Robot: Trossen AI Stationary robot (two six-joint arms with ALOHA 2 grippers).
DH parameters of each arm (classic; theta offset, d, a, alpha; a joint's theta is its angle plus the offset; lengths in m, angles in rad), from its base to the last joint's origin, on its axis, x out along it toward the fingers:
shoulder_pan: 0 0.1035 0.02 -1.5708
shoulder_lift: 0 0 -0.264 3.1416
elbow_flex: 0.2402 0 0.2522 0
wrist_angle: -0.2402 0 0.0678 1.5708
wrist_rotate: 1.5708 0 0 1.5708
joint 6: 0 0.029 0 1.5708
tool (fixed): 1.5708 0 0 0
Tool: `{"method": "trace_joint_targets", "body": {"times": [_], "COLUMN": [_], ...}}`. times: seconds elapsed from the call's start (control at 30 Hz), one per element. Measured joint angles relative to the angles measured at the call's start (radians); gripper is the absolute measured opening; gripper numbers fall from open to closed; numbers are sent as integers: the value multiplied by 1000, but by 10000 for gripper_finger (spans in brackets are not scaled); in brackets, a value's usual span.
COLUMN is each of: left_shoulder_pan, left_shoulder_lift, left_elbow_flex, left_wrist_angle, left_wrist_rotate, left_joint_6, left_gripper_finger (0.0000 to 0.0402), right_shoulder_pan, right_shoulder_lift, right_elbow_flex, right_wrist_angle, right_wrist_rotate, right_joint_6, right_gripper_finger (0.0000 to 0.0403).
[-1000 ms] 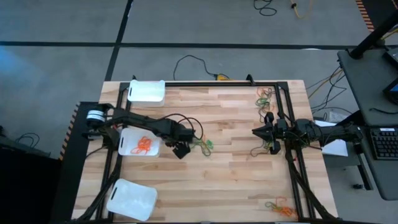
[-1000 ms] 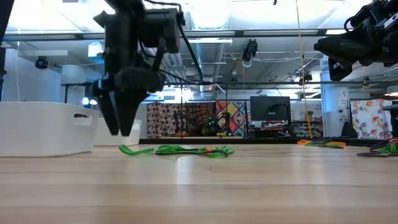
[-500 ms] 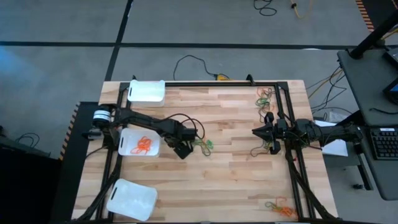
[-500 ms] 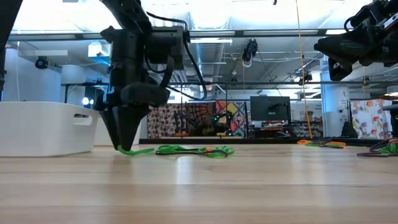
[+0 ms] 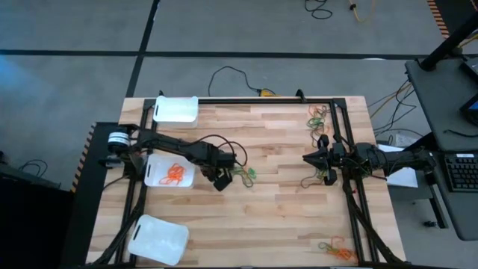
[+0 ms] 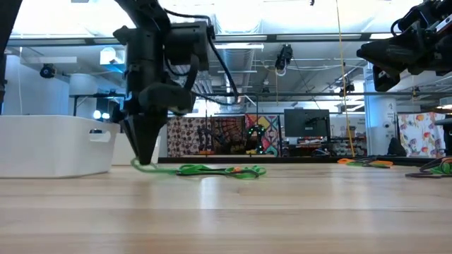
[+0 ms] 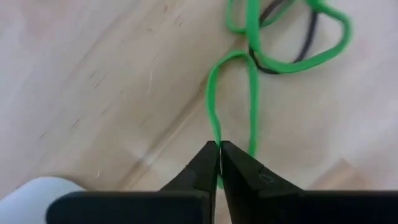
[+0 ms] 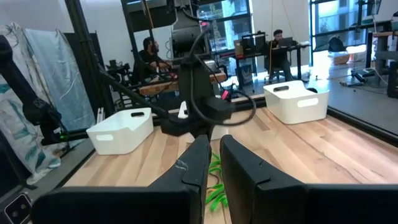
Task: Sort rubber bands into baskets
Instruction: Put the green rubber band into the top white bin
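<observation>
High view: I have the left hand (image 5: 221, 180) down on the counter (image 5: 284, 217), just beside the basket (image 5: 153, 178) holding orange rubber bands (image 5: 174, 175). The right hand (image 5: 308, 158) waits well apart.

Low view: the left hand's tips touch the counter on a green rubber band (image 6: 159, 168).

Left wrist view: fingers (image 7: 202, 163) clamped together on that green band's loop.

Right wrist view: right fingers (image 8: 199, 158) nearly together, holding nothing.

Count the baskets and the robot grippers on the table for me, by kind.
Baskets: 3: far, middle with orange rubber bands, near.
Grippers: 2: left gripper on a green rubber band, right gripper.
Total: 5.
</observation>
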Motion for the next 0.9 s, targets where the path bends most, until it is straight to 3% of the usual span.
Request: {"method": "trace_joint_targets", "body": {"times": [0.23, 0.47, 0.73, 0.9], "left_shoulder_pan": [22, 90, 297, 512], "left_shoulder_lift": [-102, -203, -223, -205], "left_elbow_flex": [41, 172, 340, 368], "left_wrist_angle": [-93, -277, -572, -599], "left_wrist_rotate": [-11, -112, -303, -323], "left_joint_6": [0, 24, 92, 215], "left_gripper_finger": [0, 0, 0, 0], "right_shoulder_pan": [0, 0, 0, 0], "right_shoulder_lift": [0, 0, 0, 0], "right_elbow_flex": [0, 0, 0, 0], "right_wrist_angle": [0, 0, 0, 0], "right_wrist_rotate": [0, 0, 0, 0], "right_joint_6": [0, 0, 0, 0], "right_gripper_finger": [34, 34, 34, 34]}}
